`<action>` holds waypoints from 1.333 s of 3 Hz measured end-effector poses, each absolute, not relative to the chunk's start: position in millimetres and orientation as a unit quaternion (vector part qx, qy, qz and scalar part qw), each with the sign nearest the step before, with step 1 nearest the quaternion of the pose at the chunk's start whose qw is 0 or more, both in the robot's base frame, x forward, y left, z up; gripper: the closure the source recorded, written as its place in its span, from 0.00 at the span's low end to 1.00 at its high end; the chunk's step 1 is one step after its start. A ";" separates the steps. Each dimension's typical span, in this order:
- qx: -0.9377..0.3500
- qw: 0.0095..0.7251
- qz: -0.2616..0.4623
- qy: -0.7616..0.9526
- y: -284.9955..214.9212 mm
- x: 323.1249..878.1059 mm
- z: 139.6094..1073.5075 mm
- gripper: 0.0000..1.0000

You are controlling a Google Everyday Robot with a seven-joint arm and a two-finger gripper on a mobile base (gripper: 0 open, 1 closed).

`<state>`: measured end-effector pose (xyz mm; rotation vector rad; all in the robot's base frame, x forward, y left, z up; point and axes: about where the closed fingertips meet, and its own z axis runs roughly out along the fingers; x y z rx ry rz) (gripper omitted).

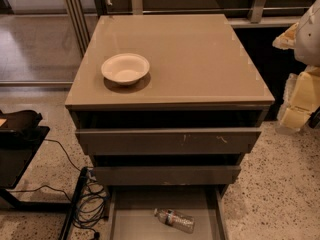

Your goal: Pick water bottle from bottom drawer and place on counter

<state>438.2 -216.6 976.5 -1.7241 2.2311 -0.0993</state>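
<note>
The water bottle [174, 220] lies on its side on the grey floor of the bottom drawer [135, 211], which is pulled out at the bottom of the view. Its white cap points left. The counter [200, 59] is the glossy taupe top of the cabinet, in the middle of the view. My gripper [299, 101] and its white and cream arm hang at the right edge, beside the cabinet well above counter height, far above and to the right of the bottle. It holds nothing that I can see.
A white paper bowl [125, 68] sits on the counter's front left. The two taller drawers [167, 140] stand slightly open above the bottom one. A black stand [20, 144] and tangled black cables [90, 201] are on the speckled floor at left.
</note>
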 end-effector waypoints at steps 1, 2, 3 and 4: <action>-0.603 0.159 -0.035 0.781 -216.6 438.2 976.5 0.00; -0.599 0.154 -0.020 0.786 -219.7 436.0 952.8 0.00; -0.601 0.155 0.019 0.784 -224.1 427.0 893.0 0.00; -0.602 0.171 0.053 0.779 -228.6 412.1 808.7 0.00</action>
